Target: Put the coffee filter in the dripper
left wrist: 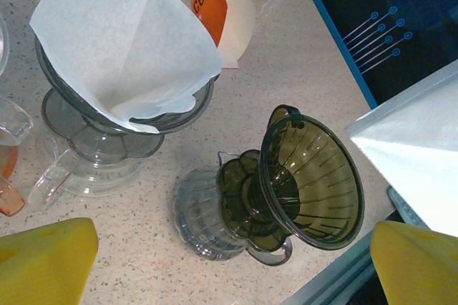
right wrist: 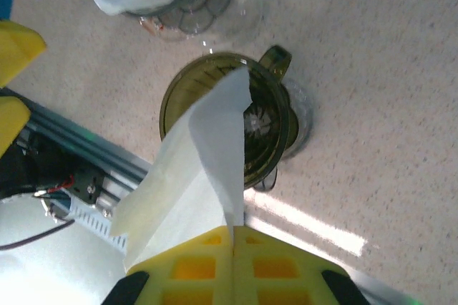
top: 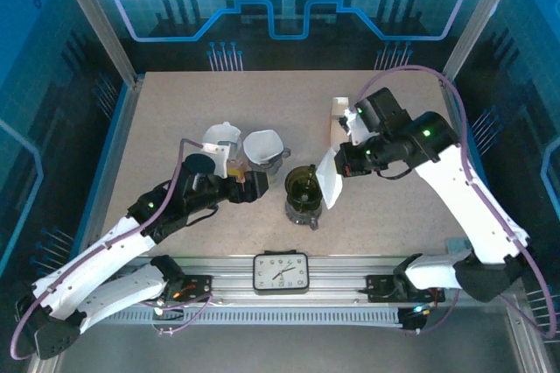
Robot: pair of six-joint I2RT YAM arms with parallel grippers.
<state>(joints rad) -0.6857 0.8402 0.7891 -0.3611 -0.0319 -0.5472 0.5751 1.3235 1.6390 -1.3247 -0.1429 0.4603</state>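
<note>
On the left of the table (top: 175,110), the left gripper (top: 252,186) hovers with its yellow fingers (left wrist: 46,258) spread wide, grasping nothing. Just beyond it stands a clear dripper (left wrist: 93,147) with a white paper cone (left wrist: 122,54) opened inside it. At the centre, the olive-green dripper (top: 302,191) sits on a clear base, its ribbed bowl open to the top. Just to its right hangs the coffee filter (right wrist: 207,169). It is white, thin and partly opened, with its faces spread at an angle to each other. It is tilted, and its pointed corner reaches over the dripper's mouth. Whether paper touches rim I cannot tell. The right gripper (right wrist: 232,240) is clenched on the filter's wide end, its fingers pressed together. Behind it lies an orange-and-white coffee bag (top: 335,119).
</note>
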